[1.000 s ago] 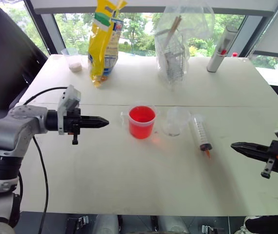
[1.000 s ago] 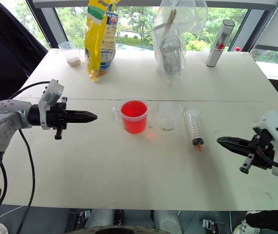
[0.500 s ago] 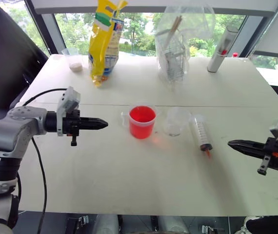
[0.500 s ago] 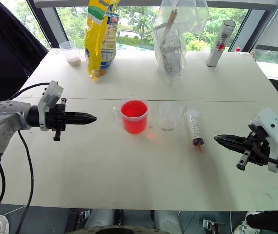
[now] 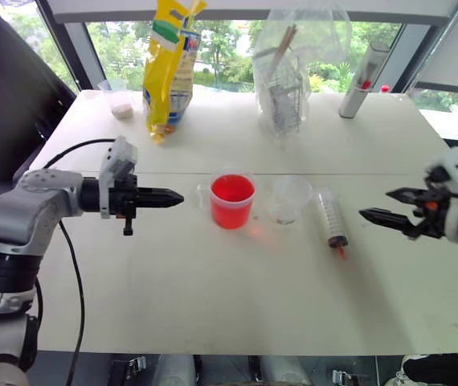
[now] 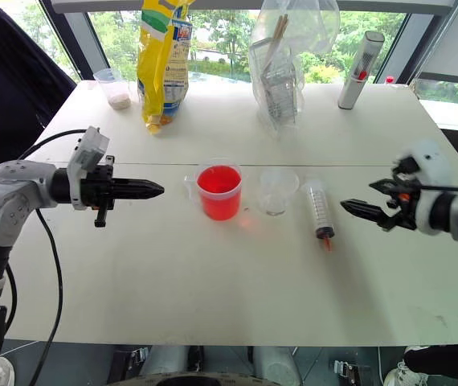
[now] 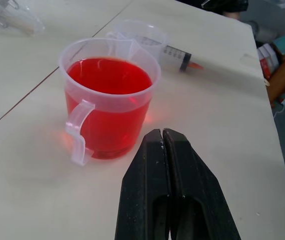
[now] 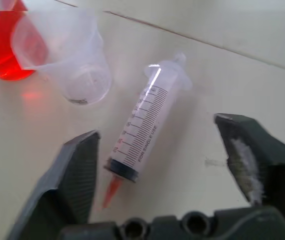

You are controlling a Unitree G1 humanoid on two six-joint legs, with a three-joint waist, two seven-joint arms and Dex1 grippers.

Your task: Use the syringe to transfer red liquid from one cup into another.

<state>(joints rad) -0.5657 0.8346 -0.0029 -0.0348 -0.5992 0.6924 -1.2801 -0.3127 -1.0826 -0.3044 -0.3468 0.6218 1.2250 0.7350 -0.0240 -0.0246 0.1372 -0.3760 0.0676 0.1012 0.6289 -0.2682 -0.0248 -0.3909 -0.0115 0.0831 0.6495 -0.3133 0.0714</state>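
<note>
While right gripper (image 6: 365, 203) gapes, syringe (image 6: 319, 209) lies apart, bare table (image 6: 213, 273) between.

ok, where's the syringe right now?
The syringe lies flat on the table, right of centre in the head views, just right of the empty cup, its orange tip toward the robot. The open right gripper hovers further right.

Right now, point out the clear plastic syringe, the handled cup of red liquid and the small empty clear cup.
Clear plastic syringe (image 8: 138, 135): right wrist view, barrel.
Handled cup of red liquid (image 7: 107, 107): left wrist view, wall.
Small empty clear cup (image 6: 277, 193): right eye view, wall.
</note>
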